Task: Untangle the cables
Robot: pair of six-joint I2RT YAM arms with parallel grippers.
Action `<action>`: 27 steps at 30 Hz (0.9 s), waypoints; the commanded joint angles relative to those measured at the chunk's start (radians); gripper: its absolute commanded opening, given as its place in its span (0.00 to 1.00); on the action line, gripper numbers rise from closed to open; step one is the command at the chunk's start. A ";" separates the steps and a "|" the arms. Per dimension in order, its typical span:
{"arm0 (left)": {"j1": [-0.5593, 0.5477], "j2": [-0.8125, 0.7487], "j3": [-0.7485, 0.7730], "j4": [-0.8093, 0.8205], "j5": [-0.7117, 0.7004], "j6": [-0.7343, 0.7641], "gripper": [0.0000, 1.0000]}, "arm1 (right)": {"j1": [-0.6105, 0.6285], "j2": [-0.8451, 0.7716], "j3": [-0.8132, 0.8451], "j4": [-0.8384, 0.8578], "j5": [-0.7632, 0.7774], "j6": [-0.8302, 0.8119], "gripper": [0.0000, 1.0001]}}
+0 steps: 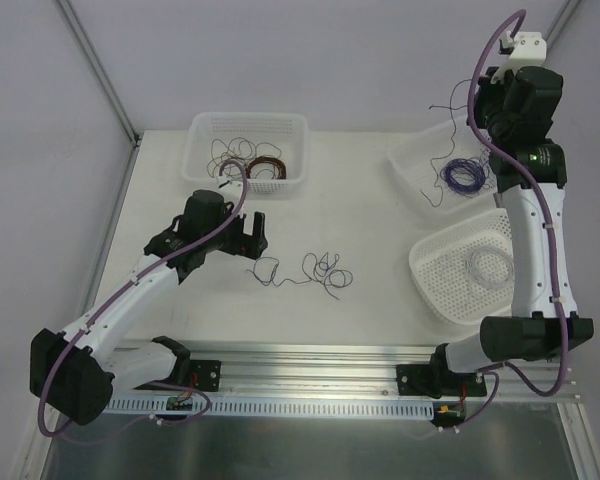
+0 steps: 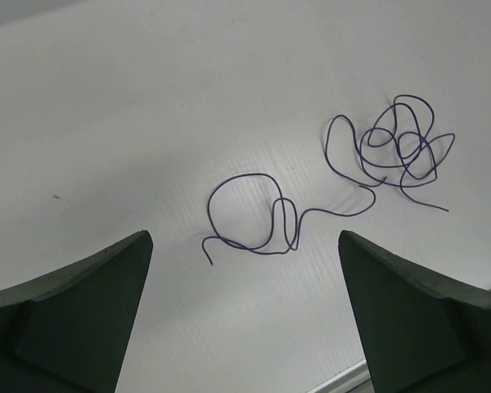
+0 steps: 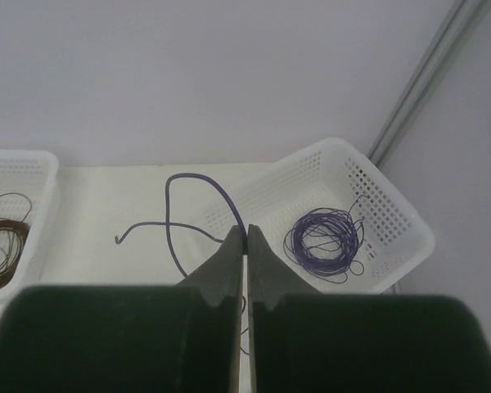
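The cables [image 1: 318, 270] lie as a loose clump of thin purple and dark wire on the white table, just right of my left gripper [image 1: 255, 238]. In the left wrist view the clump [image 2: 399, 146] is at the upper right, and a looped tail [image 2: 254, 217] runs down towards my open, empty left gripper [image 2: 244, 236]. My right gripper [image 3: 246, 232] is shut on a single purple wire [image 3: 198, 182], held high over the back right basket [image 3: 393, 237]. That wire shows faintly in the top view [image 1: 448, 108], beside my right gripper [image 1: 483, 100].
A back left basket [image 1: 202, 135] holds red-brown and dark coils [image 1: 263, 166]. The back right basket [image 1: 412, 160] holds a purple coil [image 1: 464, 175]. A front right basket [image 1: 442, 275] holds a whitish coil [image 1: 488, 267]. A rail [image 1: 310, 355] runs along the near edge.
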 commanded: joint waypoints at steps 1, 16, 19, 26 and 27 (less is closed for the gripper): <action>0.013 -0.037 -0.014 0.031 -0.140 0.011 0.99 | -0.055 0.046 0.070 0.122 -0.011 -0.019 0.01; 0.067 -0.033 -0.024 0.040 -0.227 0.004 0.99 | -0.173 0.344 -0.002 0.274 0.017 0.006 0.23; 0.070 -0.034 -0.024 0.043 -0.211 0.001 0.99 | -0.176 0.394 -0.003 0.240 0.040 0.013 0.45; 0.073 -0.043 -0.024 0.046 -0.189 -0.005 0.99 | -0.159 0.324 -0.082 0.133 -0.084 0.094 0.69; 0.071 -0.046 -0.026 0.048 -0.186 -0.008 0.99 | -0.141 0.307 -0.115 0.122 -0.092 0.101 0.71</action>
